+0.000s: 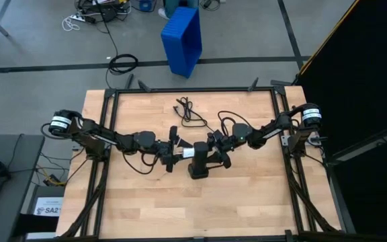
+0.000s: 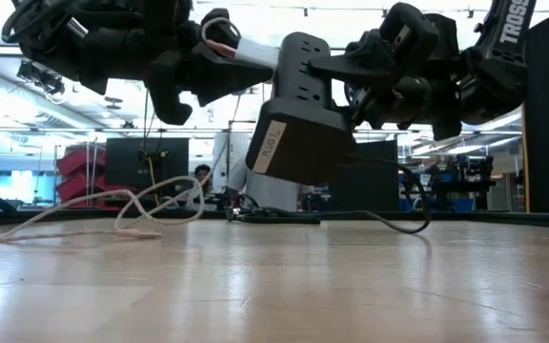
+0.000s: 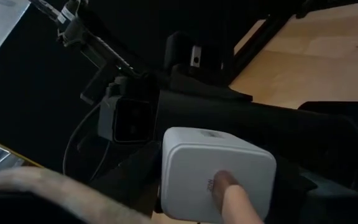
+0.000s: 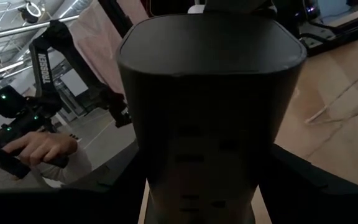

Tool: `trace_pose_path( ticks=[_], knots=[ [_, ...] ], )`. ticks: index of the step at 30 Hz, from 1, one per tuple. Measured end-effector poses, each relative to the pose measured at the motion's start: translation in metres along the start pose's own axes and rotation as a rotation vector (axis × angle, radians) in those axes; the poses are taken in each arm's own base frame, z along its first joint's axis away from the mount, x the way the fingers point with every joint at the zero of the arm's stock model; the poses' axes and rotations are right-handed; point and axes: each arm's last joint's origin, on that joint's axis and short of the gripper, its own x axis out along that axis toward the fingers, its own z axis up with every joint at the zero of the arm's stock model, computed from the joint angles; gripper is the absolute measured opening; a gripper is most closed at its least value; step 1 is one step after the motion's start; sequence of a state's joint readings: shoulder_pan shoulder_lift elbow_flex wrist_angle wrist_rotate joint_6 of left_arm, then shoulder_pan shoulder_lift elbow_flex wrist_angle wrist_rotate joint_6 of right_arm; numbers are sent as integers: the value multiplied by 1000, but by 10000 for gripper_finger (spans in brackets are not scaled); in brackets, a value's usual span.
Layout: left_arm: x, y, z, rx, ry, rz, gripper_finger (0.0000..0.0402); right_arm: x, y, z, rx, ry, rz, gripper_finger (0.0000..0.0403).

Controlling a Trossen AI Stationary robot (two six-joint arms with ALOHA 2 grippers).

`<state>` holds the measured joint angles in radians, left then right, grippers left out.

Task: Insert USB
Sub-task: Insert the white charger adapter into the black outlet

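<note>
A black power block (image 2: 298, 114) with a white label hangs above the middle of the table, between both arms. A white USB adapter (image 3: 216, 180) with a pale cable (image 3: 241, 208) sits against the block's left side (image 1: 188, 152). My left gripper (image 1: 173, 153) is around the adapter, coming from the table's left. My right gripper (image 1: 217, 151) comes from the right and is shut on the block, which fills the right wrist view (image 4: 210, 112). The block's dark cord (image 2: 389, 224) drops to the table. My left gripper is part open and does not grip the white adapter, its two dark fingers standing apart. It comes level from the table's left. The adapter is clear of the table, with its far end against the black block. My right gripper pinches the black block between its two fingers, one across the upper face (image 2: 351, 62), the other lower on the right side. It comes level from the table's right. The block is lifted clear of the table and tilted, label end down.
A dark cable (image 1: 190, 111) lies coiled on the far part of the table. A pale cable (image 2: 112, 205) loops on the tabletop at the left of the low view. Black frame rails (image 1: 281, 134) edge the table. A person's hand (image 4: 39, 146) shows beyond the table.
</note>
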<state>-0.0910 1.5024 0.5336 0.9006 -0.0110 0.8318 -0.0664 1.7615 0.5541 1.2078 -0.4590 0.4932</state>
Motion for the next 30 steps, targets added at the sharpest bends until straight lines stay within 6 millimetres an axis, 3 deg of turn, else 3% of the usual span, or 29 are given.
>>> trace_pose_path(
  ticks=[16, 20, 25, 30],
  knots=[
    [-3, 2, -3, -83, 123, 86, 198, -5, -7, 6, -4, -6, 4, 221],
    [-3, 0, -7, -79, 174, 87, 198, -8, -7, 15, -28, -40, 23, 221],
    [-4, 0, -9, -74, 226, 106, 198, -17, -8, 24, -66, -55, 21, 221],
    [-6, 1, -9, -96, 258, 110, 198, -30, -13, 19, -63, -16, -76, 221]
  ],
)
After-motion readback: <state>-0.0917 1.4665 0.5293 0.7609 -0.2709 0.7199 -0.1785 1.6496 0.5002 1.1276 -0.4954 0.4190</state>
